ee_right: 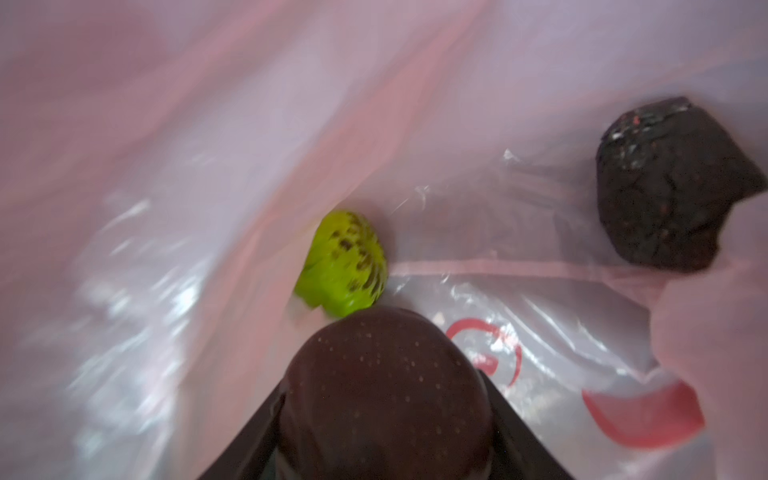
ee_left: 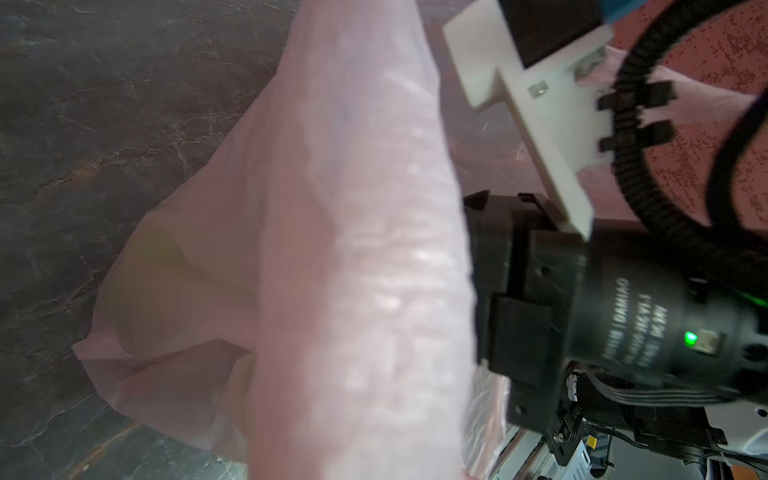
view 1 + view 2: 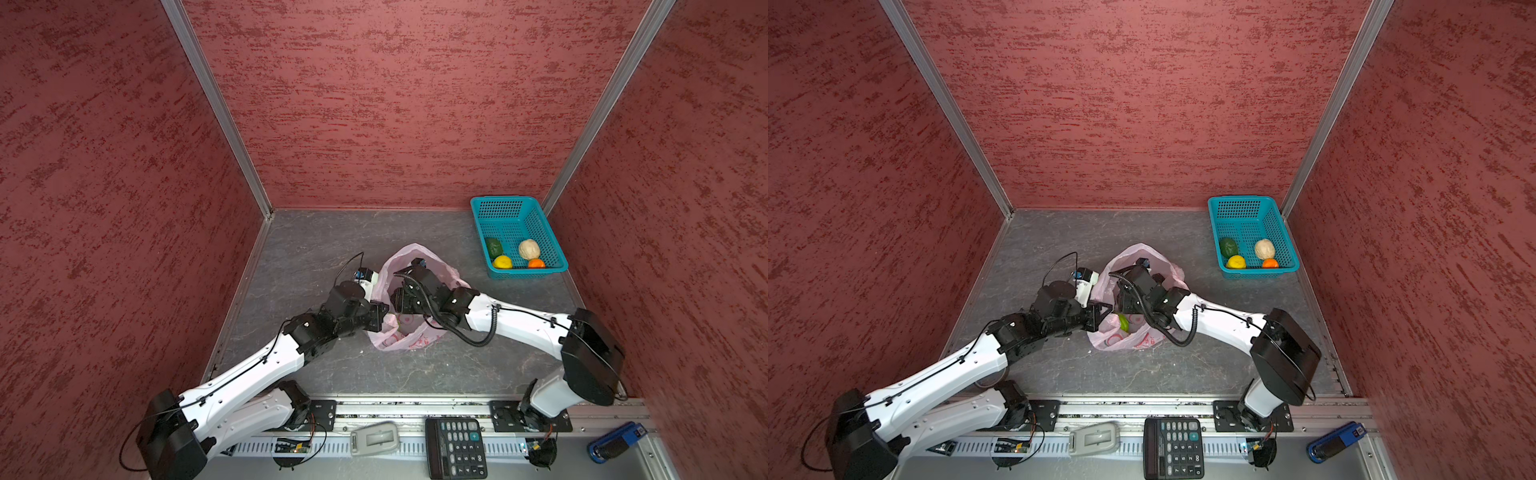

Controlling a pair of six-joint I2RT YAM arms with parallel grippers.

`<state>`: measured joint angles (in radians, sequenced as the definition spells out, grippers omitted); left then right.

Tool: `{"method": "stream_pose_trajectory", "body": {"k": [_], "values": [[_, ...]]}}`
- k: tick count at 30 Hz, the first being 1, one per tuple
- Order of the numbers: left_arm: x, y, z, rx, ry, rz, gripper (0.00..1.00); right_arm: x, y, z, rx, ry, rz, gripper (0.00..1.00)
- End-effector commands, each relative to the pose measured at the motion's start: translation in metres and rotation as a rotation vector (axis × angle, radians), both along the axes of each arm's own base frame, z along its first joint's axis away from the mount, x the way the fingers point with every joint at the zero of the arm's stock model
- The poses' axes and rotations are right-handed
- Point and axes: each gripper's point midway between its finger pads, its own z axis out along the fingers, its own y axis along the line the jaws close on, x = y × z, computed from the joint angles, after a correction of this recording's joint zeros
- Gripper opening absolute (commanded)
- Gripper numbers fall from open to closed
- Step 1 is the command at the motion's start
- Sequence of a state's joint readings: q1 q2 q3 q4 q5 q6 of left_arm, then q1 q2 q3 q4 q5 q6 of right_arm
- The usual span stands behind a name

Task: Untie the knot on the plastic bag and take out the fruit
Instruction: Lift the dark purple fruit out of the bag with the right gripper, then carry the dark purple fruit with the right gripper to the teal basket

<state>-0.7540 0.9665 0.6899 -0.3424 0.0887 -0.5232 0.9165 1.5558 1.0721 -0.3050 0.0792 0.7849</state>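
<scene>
There's the plastic bag (image 3: 409, 340), crumpled on the surface (image 3: 415, 374), well apart from the teal basket (image 3: 525, 272), nearer and to its left. It's thin, pale pink with red print, mouth gaping upward. Inside it, a bumpy bright-green fruit (image 1: 343, 266) lies against the film, a rough black fruit (image 1: 665, 187) sits apart from it, and a speckled maroon fruit (image 1: 382, 365) is wedged between the jaws of the right claw (image 1: 384, 399). At the basket's near end, close together: dark green fruit (image 3: 494, 247), cream-white fruit (image 3: 529, 249), yellow fruit (image 3: 502, 262), orange fruit (image 3: 536, 263).

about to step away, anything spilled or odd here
Nothing spilled or damaged. Four fruit sit in the teal basket; others are in the plastic bag. Only a calculator, a grey gadget and a blue device at the front edge look stray.
</scene>
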Motion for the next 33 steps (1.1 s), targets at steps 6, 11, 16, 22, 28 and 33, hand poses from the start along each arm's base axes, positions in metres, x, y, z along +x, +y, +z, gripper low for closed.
{"method": "stream_pose_trajectory", "body": {"k": [6, 11, 16, 22, 28, 33], "values": [[0.001, 0.0, 0.008, -0.019, -0.029, 0.005, 0.0, -0.015, -0.02, 0.06, 0.018, -0.06, -0.014, 0.42], [0.0, 0.0, 0.009, -0.017, -0.032, 0.005, 0.0, -0.015, -0.032, 0.096, 0.027, -0.116, -0.035, 0.42], [0.0, -0.001, 0.009, -0.018, -0.036, 0.005, 0.0, -0.006, -0.049, 0.125, 0.017, -0.178, -0.08, 0.42], [0.0, -0.002, 0.008, -0.017, -0.039, 0.005, 0.0, 0.018, -0.088, 0.153, 0.081, -0.23, -0.164, 0.42], [0.0, -0.003, 0.009, -0.018, -0.042, 0.014, 0.0, 0.051, -0.148, 0.172, 0.091, -0.274, -0.276, 0.42], [0.001, -0.003, 0.011, -0.017, -0.045, 0.027, 0.0, 0.082, -0.196, 0.176, 0.065, -0.302, -0.364, 0.42]]}}
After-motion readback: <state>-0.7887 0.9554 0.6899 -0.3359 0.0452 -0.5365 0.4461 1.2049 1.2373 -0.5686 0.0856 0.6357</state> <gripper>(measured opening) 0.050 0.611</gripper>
